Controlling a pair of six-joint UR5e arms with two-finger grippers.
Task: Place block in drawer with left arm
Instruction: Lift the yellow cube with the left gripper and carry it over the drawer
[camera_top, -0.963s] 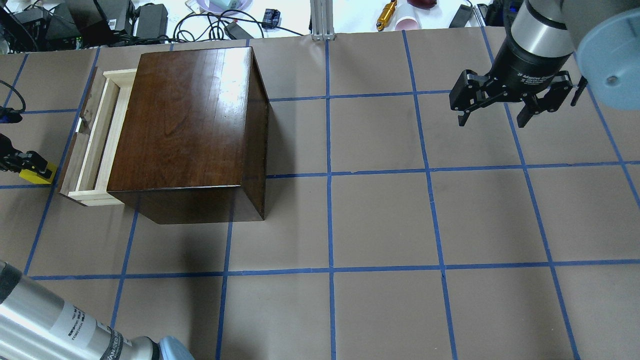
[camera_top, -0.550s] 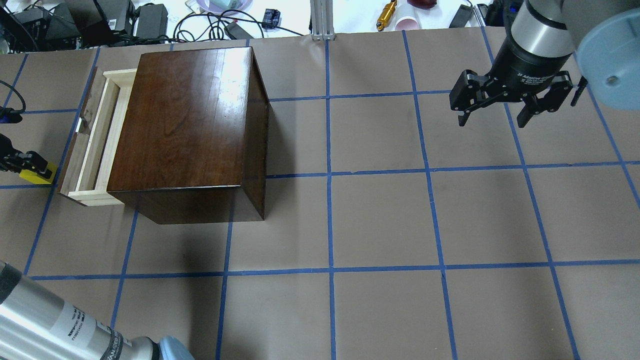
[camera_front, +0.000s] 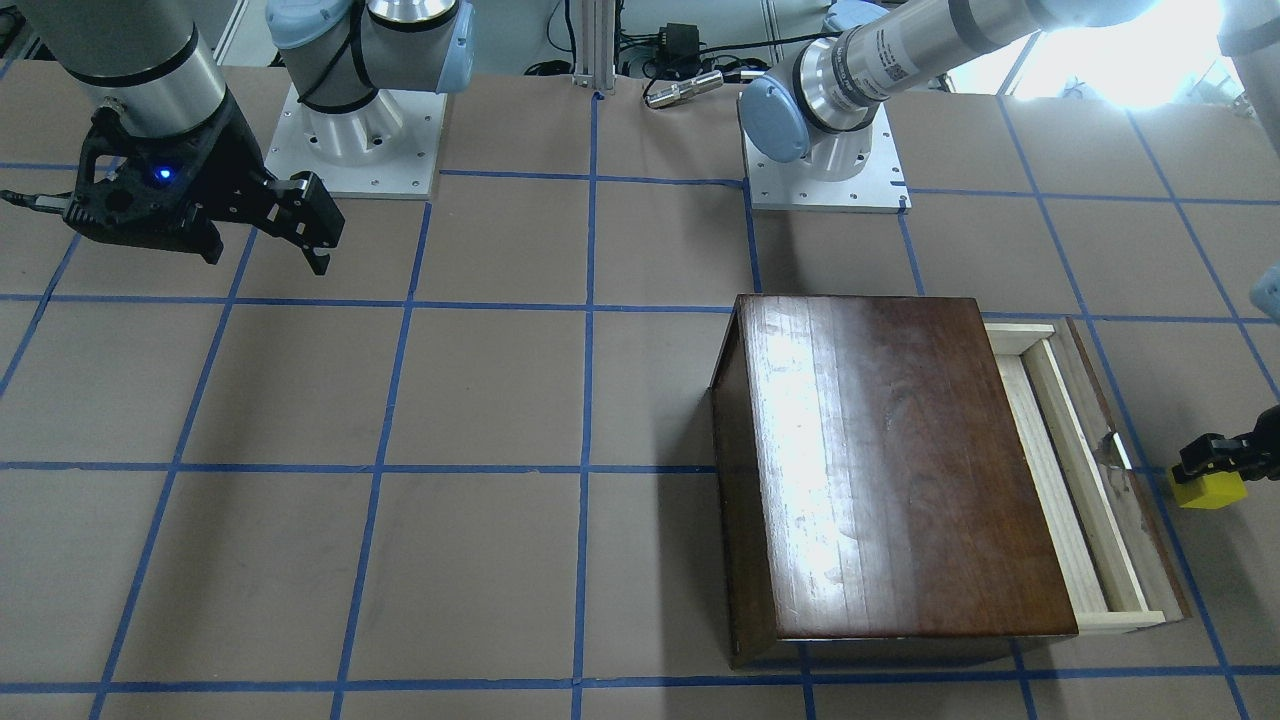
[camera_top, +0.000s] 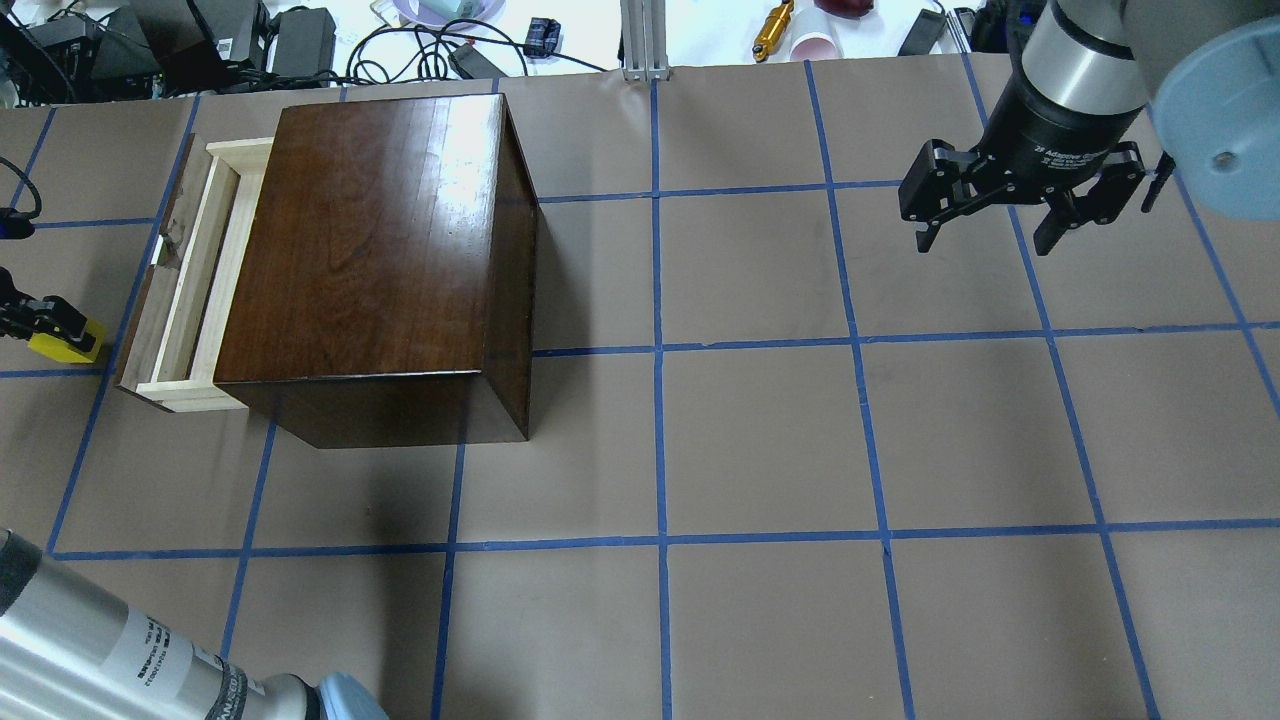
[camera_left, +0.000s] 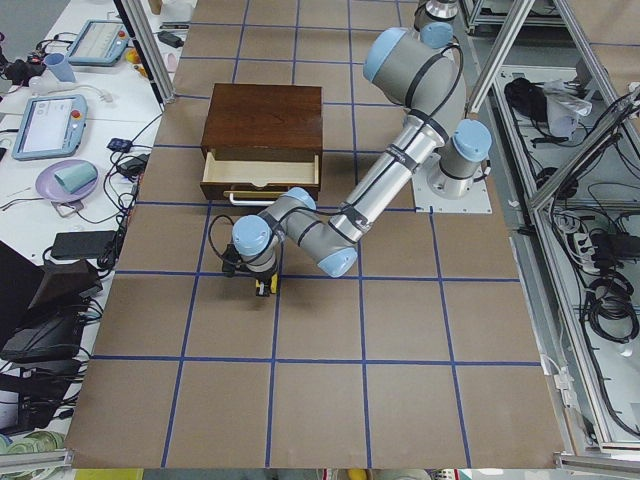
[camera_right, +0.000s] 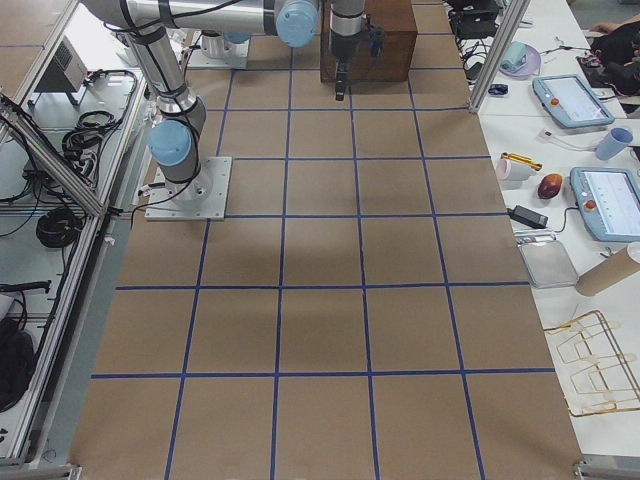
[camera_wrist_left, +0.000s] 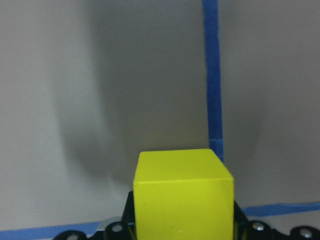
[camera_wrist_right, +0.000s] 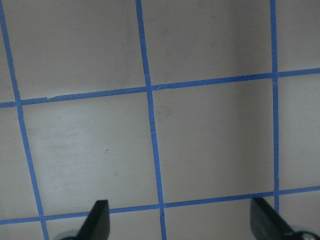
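block: small yellow cube over the table's left half, just outside the drawer's dark front panel and apart from it; not in the tray yet.
left gripper: closed on the block from two opposite sides, cube sitting at the fingertips with its front and top bare, probably so it can be released cleanly downward.
height: judged from the soft shadow on the paper in the wrist view, likely just clear of the tabletop; not certain.
drawer: pale-wood tray pulled partway out of the box toward the left end, leaving only a narrow open strip to drop into; next move calls for lifting over the front panel.
box: glossy dark-brown, standing in the left half of the table near the far edge.
right gripper: spread wide, empty, parked high over the right half, well apart, presumably to keep out of the way.
hidden: left gripper body cut off at the overhead and front views' edges; tray floor mostly covered by the box top; contents cannot be told.
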